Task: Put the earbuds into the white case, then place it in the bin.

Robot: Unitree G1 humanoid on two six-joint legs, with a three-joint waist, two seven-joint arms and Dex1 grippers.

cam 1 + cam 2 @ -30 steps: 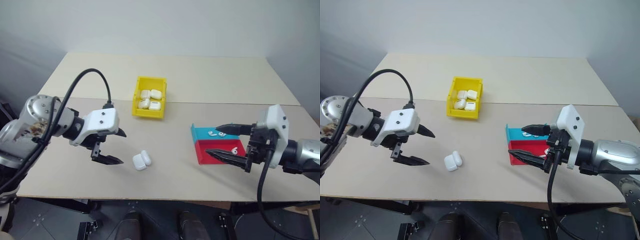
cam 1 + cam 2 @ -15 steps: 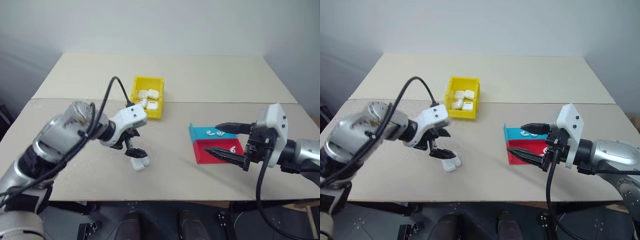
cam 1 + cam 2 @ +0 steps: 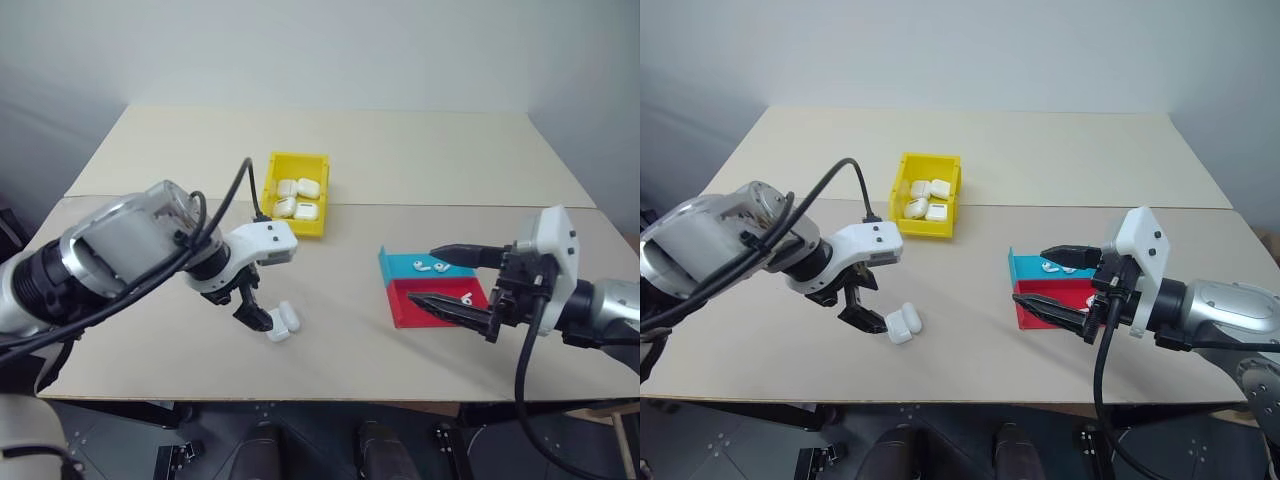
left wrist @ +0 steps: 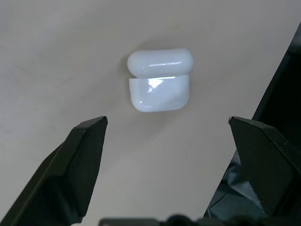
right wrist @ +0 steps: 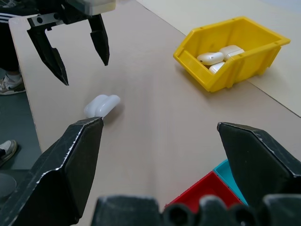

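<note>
Left wrist view: white case, lid seemingly ajar, untouched on table between spread left fingers.

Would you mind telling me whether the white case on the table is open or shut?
Open: the white case lies with its lid flipped back, hinged beside the body.

A pale beige table carries three things. The yellow bin sits left of centre toward the far side. The white case, lid open, lies near the front edge. A teal-and-red tray rests to the right.
</note>
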